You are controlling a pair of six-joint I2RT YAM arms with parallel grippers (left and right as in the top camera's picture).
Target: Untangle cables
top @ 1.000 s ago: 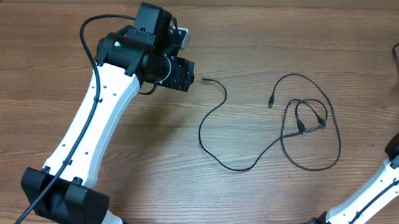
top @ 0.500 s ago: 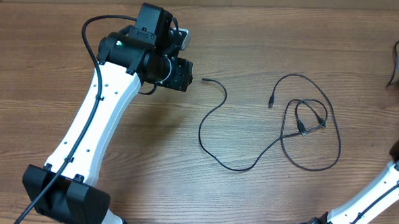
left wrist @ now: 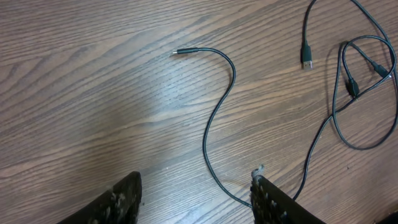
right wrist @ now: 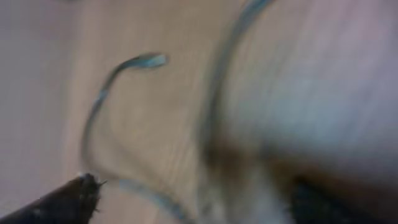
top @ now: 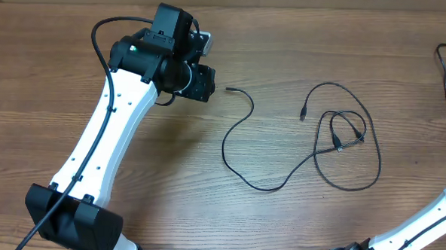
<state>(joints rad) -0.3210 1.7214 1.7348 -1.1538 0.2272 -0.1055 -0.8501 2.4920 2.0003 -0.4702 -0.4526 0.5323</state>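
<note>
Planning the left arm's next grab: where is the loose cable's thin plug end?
In the overhead view the plug end lies on the table near mid-frame, just ahead of the left gripper, untouched; the tangled loops sit farther right.

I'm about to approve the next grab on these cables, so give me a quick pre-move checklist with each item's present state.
Left gripper open, nothing between its fingers: ok.
Loose plug end lying free on the table, ahead of the left gripper: ok.
Cables untangled: not ok; their loops cross one another.
Right gripper state: cannot tell; the right wrist view is blurred.
Right arm away from those crossing loops: ok.
</note>
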